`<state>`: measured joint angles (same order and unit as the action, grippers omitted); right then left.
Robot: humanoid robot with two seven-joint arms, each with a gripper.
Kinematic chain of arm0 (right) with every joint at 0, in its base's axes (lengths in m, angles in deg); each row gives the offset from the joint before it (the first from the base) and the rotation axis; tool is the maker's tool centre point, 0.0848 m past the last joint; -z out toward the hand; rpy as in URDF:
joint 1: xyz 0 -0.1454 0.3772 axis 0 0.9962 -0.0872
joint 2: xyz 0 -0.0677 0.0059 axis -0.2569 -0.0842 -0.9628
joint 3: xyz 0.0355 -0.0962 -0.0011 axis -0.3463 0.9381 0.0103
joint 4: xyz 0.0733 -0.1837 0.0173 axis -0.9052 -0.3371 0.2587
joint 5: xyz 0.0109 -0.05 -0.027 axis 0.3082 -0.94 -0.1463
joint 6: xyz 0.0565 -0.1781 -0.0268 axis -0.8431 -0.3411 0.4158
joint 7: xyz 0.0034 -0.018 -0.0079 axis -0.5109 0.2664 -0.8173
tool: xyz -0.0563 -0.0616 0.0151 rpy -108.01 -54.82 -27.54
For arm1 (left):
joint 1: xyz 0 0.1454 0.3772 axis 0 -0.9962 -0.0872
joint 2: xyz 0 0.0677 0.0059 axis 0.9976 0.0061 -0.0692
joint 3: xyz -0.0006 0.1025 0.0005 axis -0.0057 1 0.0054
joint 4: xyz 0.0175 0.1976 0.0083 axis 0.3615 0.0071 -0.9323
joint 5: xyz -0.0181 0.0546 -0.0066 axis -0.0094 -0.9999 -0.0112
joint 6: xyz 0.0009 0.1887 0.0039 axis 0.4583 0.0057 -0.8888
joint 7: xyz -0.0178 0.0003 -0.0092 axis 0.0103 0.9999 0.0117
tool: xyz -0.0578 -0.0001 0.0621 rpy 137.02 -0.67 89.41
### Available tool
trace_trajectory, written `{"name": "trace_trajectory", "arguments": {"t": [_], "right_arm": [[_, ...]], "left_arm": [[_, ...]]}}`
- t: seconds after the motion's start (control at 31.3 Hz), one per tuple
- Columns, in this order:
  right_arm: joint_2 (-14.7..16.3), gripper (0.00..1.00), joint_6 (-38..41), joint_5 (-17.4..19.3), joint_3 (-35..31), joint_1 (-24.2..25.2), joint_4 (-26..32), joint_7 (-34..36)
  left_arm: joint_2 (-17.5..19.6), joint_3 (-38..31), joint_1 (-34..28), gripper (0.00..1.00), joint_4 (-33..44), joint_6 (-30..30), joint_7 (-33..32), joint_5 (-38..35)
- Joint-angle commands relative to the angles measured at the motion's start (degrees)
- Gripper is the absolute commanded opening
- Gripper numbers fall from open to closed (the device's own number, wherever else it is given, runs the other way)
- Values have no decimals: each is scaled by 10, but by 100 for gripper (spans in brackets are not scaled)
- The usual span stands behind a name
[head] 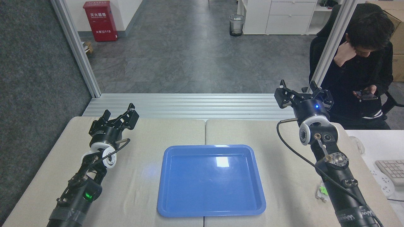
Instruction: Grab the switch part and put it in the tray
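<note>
**Head view: blue tray bare, switch part tucked beside the right arm**

Head view looks down on a beige cloth-covered table with a large shallow rectangular glossy blue plastic tray lying flat at its centre, rounded corners and raised rim all visible, a pale glare patch on its floor.

The switch part, a small piece with a white plastic body and a bright green middle, lies on the cloth well to the right of the tray, just beside the right forearm, which covers part of it. Its long axis appears to run roughly toward and away from the camera, but which end points where cannot be told; the dark cylindrical end is not discernible.

The left gripper hovers over the far left part of the table, its black fingers spread apart and holding nothing. The right gripper is raised beyond the table's far right edge, jaws wide and unloaded, a blue light glowing on its wrist.

A seated person in dark clothing holds a phone at far right. A red cabinet and a wastebasket stand on the grey floor beyond.
</note>
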<state>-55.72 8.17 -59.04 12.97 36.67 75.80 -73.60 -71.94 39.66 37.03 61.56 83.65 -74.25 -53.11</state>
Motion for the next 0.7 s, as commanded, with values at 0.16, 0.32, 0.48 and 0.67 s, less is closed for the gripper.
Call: {"name": "trace_trajectory", "arguments": {"t": [0.16, 0.32, 0.48, 0.67], "right_arm": [[-26, 100, 1, 2, 19, 0, -13, 4], [-19, 100, 22, 2, 18, -3, -13, 4], [-13, 100, 64, 2, 16, -2, -13, 11], [-12, 100, 64, 2, 16, -2, -13, 34]], "left_arm": [[0, 0, 0, 100, 0, 1, 0, -1], [0, 0, 0, 100, 0, 1, 0, -1], [0, 0, 0, 100, 0, 0, 0, -1], [0, 0, 0, 100, 0, 0, 0, -1]]}}
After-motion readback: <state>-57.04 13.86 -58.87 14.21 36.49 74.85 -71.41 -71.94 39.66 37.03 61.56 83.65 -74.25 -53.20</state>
